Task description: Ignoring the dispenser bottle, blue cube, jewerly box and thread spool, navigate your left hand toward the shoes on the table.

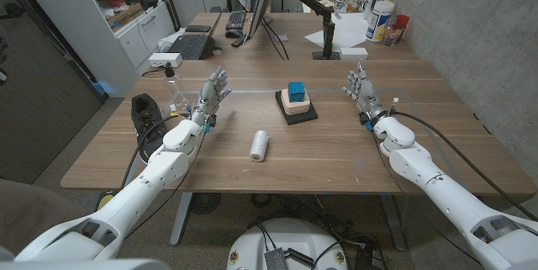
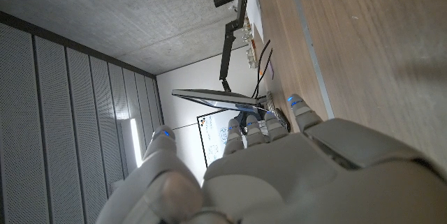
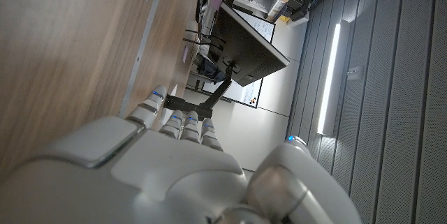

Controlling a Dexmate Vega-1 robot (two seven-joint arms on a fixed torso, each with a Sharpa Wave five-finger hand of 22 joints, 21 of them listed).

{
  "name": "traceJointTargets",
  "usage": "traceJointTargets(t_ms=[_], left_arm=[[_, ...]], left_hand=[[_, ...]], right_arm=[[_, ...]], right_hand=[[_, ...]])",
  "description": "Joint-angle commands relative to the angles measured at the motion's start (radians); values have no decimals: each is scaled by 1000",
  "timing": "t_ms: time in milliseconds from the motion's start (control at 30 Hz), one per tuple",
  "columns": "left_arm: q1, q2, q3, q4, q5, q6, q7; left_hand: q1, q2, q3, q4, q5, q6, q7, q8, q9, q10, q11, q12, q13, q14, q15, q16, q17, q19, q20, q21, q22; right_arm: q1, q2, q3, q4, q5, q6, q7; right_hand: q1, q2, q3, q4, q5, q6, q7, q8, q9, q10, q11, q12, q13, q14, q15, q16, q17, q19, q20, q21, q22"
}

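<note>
- Head view: the left hand [image 1: 213, 92] is open, fingers spread, holding nothing, just beside the clear dispenser bottle [image 1: 176, 90]. The black shoes [image 1: 145, 114] lie at the table's [image 1: 336, 161] left edge, near that hand. The right hand [image 1: 362, 87] is open too. A blue cube [image 1: 296, 92] sits on the jewelry box [image 1: 297, 107]; the thread spool [image 1: 260, 145] lies nearer the robot.
- Left wrist view: the hand's back [image 2: 293, 175], and a monitor [image 2: 220, 100] beyond; the shoes seem out of frame.
- Right wrist view: that hand's back [image 3: 154, 175] over bare wood.

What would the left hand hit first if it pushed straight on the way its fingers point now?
Probably nothing near: the left hand points up-table past the dispenser bottle, toward the monitor.
</note>
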Motion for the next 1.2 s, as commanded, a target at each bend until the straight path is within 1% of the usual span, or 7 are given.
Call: traceJointTargets(t_ms=[33, 200, 533, 1033, 1200], left_arm=[[5, 2, -10, -8, -9, -3, 0], [7, 5, -9, -9, -8, -1, -3], [9, 9, -3, -24, 5, -6, -5], [16, 24, 4, -70, 53, -29, 16], [24, 29, 3, -88, 76, -40, 34]], left_hand=[[11, 1, 7, 2, 4, 1, -8, 6, 2, -8, -3, 7, 3, -12, -4, 6, 3, 0, 4, 4, 2], [12, 2, 8, 1, 4, 2, -8, 6, 2, -6, 1, 7, 3, -12, -4, 6, 3, 1, 5, 4, 2], [13, 3, 9, 1, 4, 2, -7, 6, 2, -7, -4, 7, 3, -13, -4, 6, 3, -1, 5, 4, 2], [14, 3, 9, 0, 3, 4, -9, 5, 2, -7, -3, 7, 3, -25, -5, 2, 3, -8, 5, 1, 2], [14, 3, 9, 0, 3, 5, -8, 6, 2, -8, -3, 7, 3, -28, -4, 1, 3, -12, 7, 0, 2]], right_arm=[[18, 2, -9, 0, -10, -15, 0], [13, 0, -8, -7, -11, -16, -6], [4, -6, -3, -15, -8, -19, -9], [-2, -6, 0, -9, -11, -4, -12], [-9, -10, 4, -20, -11, -7, -21]], right_hand=[[9, -2, -1, 8, 5, -7, -1, 5, 4, -2, 10, 6, 2, -7, 0, 6, 4, 5, 0, 6, 3], [9, -2, -2, 8, 5, -6, -1, 6, 4, -2, 9, 6, 2, -6, 1, 6, 4, 5, 0, 6, 3], [8, -1, -3, 8, 5, -6, -1, 6, 4, -2, 8, 5, 2, -7, -1, 6, 5, 5, 0, 6, 3], [7, 0, -4, 8, 5, -6, -2, 5, 4, -3, 9, 5, 2, -8, 1, 5, 5, 4, 0, 5, 3], [7, 1, -4, 8, 5, -7, -2, 5, 4, -3, 8, 5, 2, -8, 1, 5, 5, 3, 1, 5, 3]])
